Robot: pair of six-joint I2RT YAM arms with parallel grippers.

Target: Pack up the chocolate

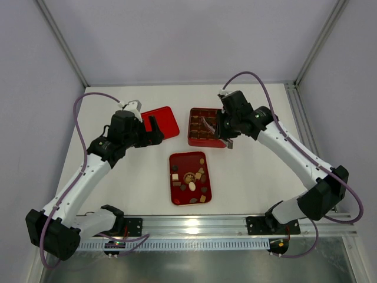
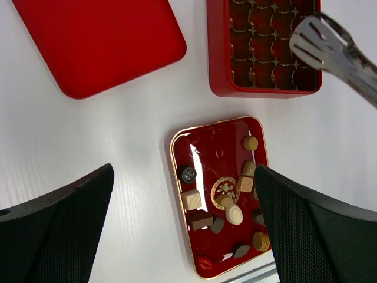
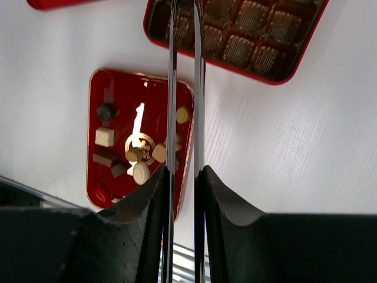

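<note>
White table (image 1: 253, 171); right jaws' tongs (image 2: 341, 59) seemingly over box (image 2: 265, 92).

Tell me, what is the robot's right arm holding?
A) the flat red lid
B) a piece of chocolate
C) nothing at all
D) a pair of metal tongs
D: the right gripper is clamped on the metal tongs, whose tips reach over the red box.
</note>
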